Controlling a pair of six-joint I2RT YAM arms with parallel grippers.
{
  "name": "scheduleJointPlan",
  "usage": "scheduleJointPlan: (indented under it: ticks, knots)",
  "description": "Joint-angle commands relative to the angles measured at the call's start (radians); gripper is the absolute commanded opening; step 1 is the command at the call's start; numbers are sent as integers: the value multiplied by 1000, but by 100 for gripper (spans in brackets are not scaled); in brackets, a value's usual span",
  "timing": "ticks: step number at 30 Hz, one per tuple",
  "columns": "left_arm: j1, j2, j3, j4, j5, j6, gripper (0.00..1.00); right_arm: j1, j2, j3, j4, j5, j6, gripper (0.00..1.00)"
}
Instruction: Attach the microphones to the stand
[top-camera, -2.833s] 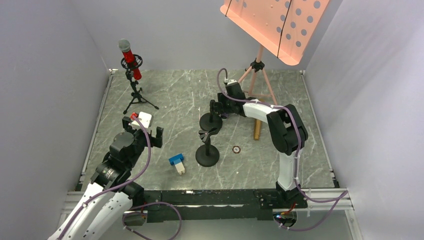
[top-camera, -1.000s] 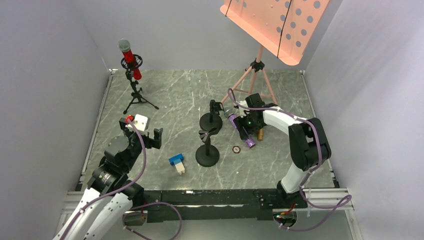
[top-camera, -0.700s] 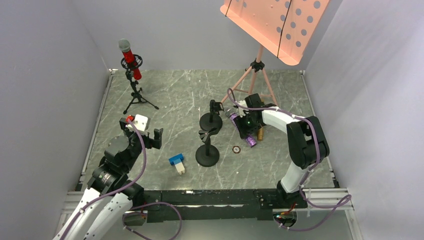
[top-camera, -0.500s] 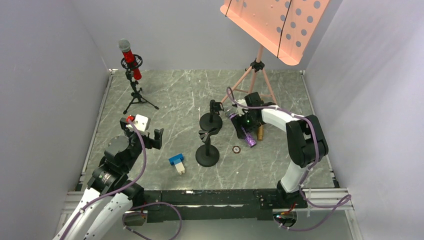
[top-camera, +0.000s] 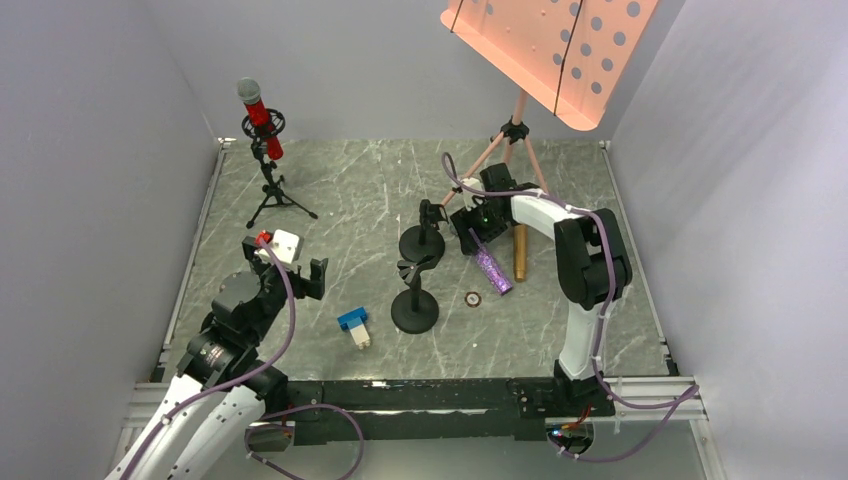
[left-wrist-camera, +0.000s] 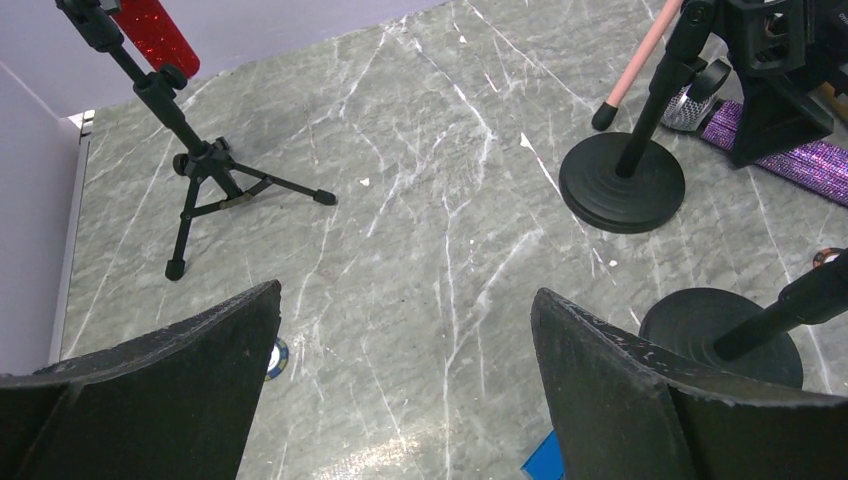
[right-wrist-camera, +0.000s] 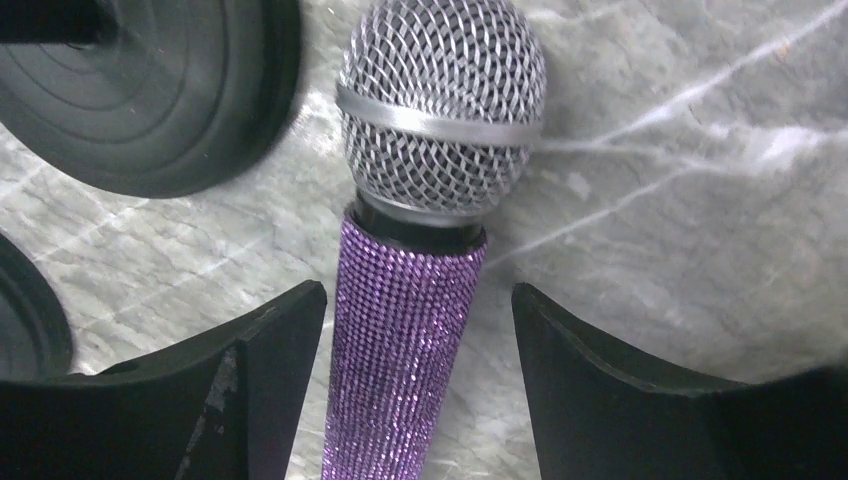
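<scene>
**Desk:** What can't you make out?

**Operator:** Item one, purple microphone (top-camera: 491, 270): from above, my right gripper (right-wrist-camera: 415, 320) covers its mesh head, and the wrist view cuts off its tail. Item two, gold microphone (top-camera: 519, 255): far end hidden behind my right arm (top-camera: 560, 225). Item three, red microphone (top-camera: 262, 118): cropped at the top edge of the left wrist view.

**Desk:** Holders and grippers?

**Operator:** Tripod stand (top-camera: 272, 190), 10 o'clock in the top view, holds the red microphone, tilted. Purple lies flat at 3 o'clock of the rear round-base stand (top-camera: 421, 243), with gold just beside it at 3 o'clock. Right gripper is spread wide, straddling purple's handle. Left gripper (left-wrist-camera: 405, 300) is spread, holding nothing.
</scene>
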Motion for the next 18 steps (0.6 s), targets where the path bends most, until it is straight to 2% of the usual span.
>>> scheduleJointPlan:
  ticks: [1, 3, 8, 11, 18]
  knots:
    - [6, -1, 3, 25, -7, 13, 99, -5, 34, 67, 3, -43, -7, 71]
    - [5, -5, 0, 29, -2, 13, 99, -3, 38, 68, 9, -48, -3, 65]
    - [5, 1, 0, 33, 4, 15, 99, -5, 63, 90, -3, -67, 5, 64]
    - [5, 2, 1, 32, 0, 14, 99, -4, 68, 89, 4, -67, 19, 58]
    - [5, -15, -5, 40, 12, 13, 99, -4, 12, 7, 26, -59, 8, 33]
